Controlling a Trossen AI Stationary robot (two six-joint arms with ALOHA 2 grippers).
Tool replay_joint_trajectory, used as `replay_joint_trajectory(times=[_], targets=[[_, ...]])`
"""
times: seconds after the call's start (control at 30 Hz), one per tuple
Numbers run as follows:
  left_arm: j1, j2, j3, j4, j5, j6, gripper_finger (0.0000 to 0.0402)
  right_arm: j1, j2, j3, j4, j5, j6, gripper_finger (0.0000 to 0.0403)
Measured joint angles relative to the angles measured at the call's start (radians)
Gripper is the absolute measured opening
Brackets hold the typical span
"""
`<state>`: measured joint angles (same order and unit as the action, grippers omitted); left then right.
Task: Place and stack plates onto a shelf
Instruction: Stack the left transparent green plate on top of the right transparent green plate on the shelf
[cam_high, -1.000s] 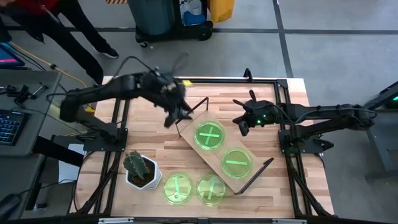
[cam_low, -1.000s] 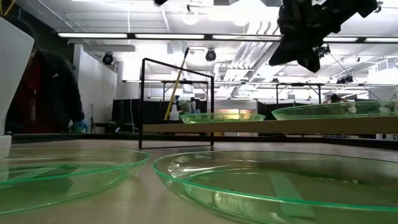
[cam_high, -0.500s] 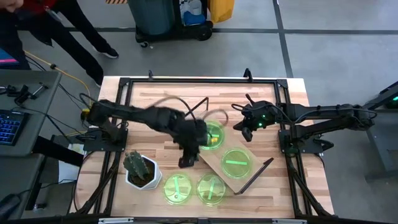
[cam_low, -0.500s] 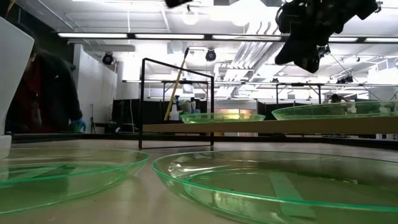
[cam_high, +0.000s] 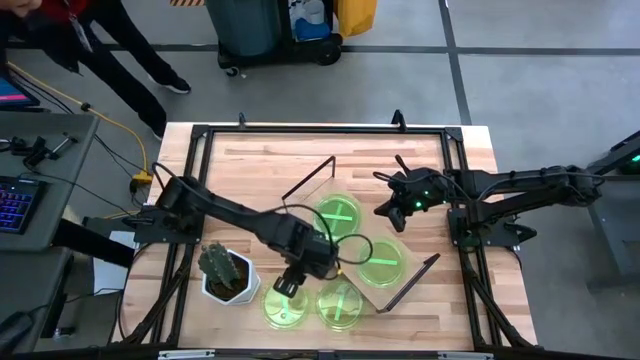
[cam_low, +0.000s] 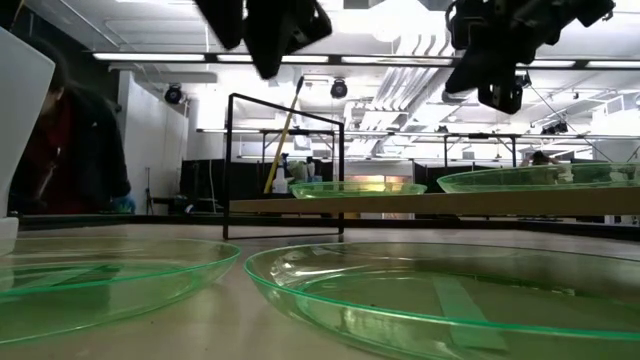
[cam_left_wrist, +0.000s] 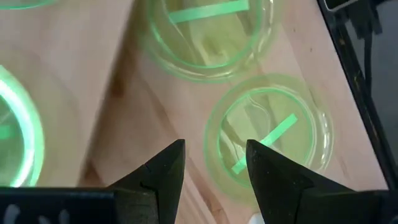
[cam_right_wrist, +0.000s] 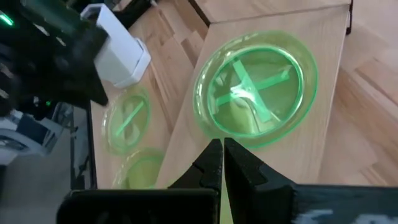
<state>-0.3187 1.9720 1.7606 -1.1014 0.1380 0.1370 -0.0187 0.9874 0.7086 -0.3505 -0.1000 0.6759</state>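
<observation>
Two green plates lie stacked, bars crossed, on the far-left part of the shelf (cam_high: 352, 238), the stack (cam_high: 338, 214) also showing in the right wrist view (cam_right_wrist: 258, 90). A single plate (cam_high: 381, 260) lies on the shelf's other half. Two more plates (cam_high: 287, 306) (cam_high: 340, 304) rest flat on the tabletop near its front edge. My left gripper (cam_high: 287, 287) (cam_left_wrist: 214, 155) hovers open above these table plates and touches nothing. My right gripper (cam_high: 385, 208) (cam_right_wrist: 221, 155) hangs shut in the air beside the stack, on its right.
A cactus in a white pot (cam_high: 225, 270) stands left of the table plates, close to my left arm. The shelf's black wire frames (cam_high: 310, 178) (cam_high: 415, 280) rise at both short ends. Black rails border the tabletop. A person's legs (cam_high: 120, 60) show beyond the far-left corner.
My left arm has swung from the shelf's far-left end across the shelf toward the table's near edge and come down over the two plates on the tabletop. The plates and shelf have stayed put.
</observation>
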Motion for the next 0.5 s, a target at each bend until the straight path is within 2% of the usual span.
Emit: replay_joint_trajectory(times=[0.13,0.5], targets=[[-0.007,0.0,-0.101,0.076,0.037,0.031,0.0161,0.008,0.0,0.0,0.022,0.031,0.016,0.0],[-0.003,-0.002,-0.303,0.325,0.039,0.025,0.0161,0.008,0.0,0.0,0.026,0.069,0.024,0.0]])
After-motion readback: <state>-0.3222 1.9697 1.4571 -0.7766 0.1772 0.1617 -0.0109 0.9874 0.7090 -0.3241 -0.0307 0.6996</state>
